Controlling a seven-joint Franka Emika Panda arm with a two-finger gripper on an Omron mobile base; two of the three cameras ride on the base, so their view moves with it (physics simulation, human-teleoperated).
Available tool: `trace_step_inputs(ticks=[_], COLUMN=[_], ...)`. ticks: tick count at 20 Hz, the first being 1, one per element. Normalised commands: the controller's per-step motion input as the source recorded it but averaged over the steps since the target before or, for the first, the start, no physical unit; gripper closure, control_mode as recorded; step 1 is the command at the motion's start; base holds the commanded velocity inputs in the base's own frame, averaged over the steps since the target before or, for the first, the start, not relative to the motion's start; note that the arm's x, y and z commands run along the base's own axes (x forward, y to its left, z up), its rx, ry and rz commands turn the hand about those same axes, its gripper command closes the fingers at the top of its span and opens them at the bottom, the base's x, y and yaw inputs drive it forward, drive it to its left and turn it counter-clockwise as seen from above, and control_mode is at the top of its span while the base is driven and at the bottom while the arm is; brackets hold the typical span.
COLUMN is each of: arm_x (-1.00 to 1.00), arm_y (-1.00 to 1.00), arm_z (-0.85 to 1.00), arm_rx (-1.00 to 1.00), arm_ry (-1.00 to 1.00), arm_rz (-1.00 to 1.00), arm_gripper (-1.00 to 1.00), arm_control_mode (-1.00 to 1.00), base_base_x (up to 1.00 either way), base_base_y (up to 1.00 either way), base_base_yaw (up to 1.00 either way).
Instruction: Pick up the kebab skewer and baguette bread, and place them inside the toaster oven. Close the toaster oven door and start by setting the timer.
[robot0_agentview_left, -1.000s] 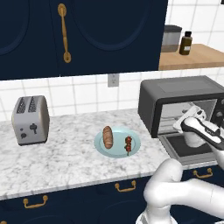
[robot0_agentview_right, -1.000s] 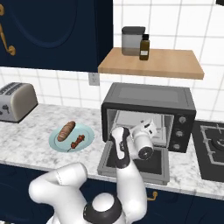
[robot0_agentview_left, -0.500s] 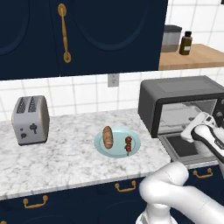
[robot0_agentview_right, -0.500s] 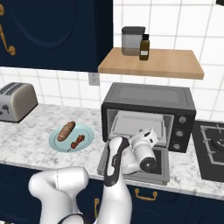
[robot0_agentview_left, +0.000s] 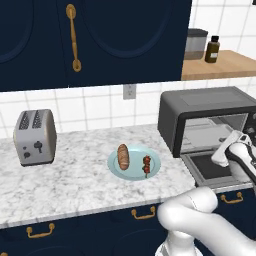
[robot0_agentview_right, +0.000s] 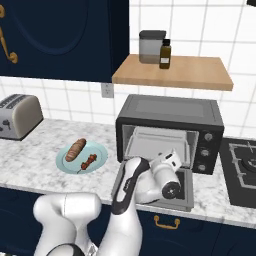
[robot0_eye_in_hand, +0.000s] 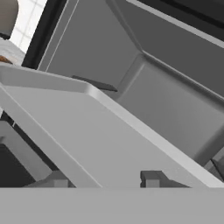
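The toaster oven (robot0_agentview_left: 207, 112) (robot0_agentview_right: 170, 127) stands on the counter's right part. Its door (robot0_agentview_left: 212, 167) (robot0_agentview_right: 184, 187) lies folded down flat, and a light grey tray (robot0_eye_in_hand: 83, 131) shows inside. My gripper (robot0_eye_in_hand: 104, 180) (robot0_agentview_right: 171, 156) hovers over the lowered door and points into the oven mouth. Its fingertips (robot0_eye_in_hand: 151, 177) stand apart, open, with nothing held. Left of the oven sits a pale blue plate (robot0_agentview_left: 135, 172) (robot0_agentview_right: 98, 151). On it lie the golden-brown baguette bread (robot0_agentview_left: 123, 156) (robot0_agentview_right: 75, 149) and the kebab skewer (robot0_agentview_left: 147, 166) (robot0_agentview_right: 88, 161), side by side.
A silver two-slot toaster (robot0_agentview_left: 35, 136) (robot0_agentview_right: 17, 116) stands at the counter's left. Above the oven a wooden shelf (robot0_agentview_right: 200, 75) carries a canister and a dark bottle. A stove top (robot0_agentview_right: 242, 170) adjoins on the right. Dark cabinets hang overhead.
My hand has sunk and drawn back from the oven mouth toward the front of the lowered door. Plate, bread and skewer lie as before.
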Motion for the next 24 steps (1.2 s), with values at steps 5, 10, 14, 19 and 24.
trace_step_inputs(ticks=[5,10,14,19,24], arm_x=[-0.26,-0.46,-0.71,-0.73,-0.34], arm_y=[-0.15,-0.08,0.0,0.6,0.99], arm_z=[0.11,0.45,0.94,0.75,0.41], arm_rx=[0.0,0.0,0.0,0.0,0.07], arm_ry=[0.0,0.08,0.22,0.29,0.22], arm_rz=[0.0,0.01,0.01,0.0,-0.19], arm_gripper=[-1.0,-1.0,-1.0,-1.0,-1.0], arm_control_mode=[-1.0,-1.0,-1.0,-1.0,-1.0], base_base_x=[0.0,0.0,0.0,0.0,0.0], base_base_y=[0.0,0.0,0.0,0.0,0.0], base_base_yaw=[0.0,0.0,0.0,0.0,0.0])
